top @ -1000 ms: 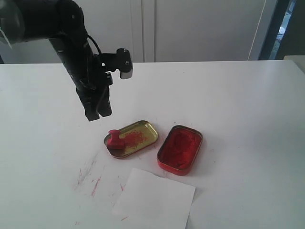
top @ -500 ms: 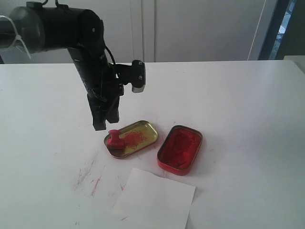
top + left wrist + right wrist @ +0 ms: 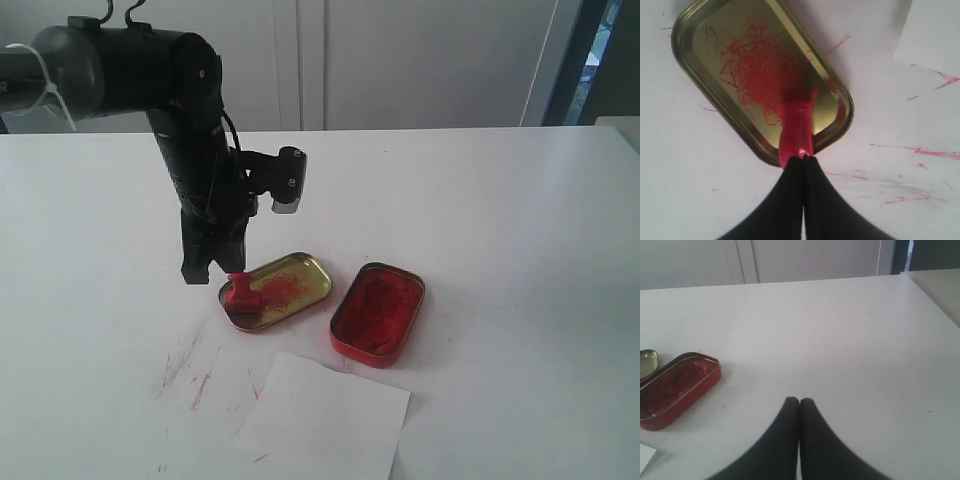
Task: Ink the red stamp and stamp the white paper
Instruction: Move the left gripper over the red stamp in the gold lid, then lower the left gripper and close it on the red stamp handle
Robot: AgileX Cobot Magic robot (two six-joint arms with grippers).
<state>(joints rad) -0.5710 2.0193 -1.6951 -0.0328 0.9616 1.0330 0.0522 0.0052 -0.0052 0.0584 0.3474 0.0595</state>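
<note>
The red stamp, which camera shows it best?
The exterior view: the red stamp shows whole, knob and base, at the gold lid's end. The left wrist view shows it close but blurred and foreshortened; the right wrist view misses it.

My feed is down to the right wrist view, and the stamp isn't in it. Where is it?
Observer: The stamp sits at one end of the gold lid.
Operator: Does the left gripper have it?
Observer: No. The left gripper is shut, with its tips right by the stamp's knob and not around it. I can't tell whether they touch.
Operator: Any print on the paper yet?
Observer: The paper lies flat, apart from the lid, and looks unmarked.
</note>
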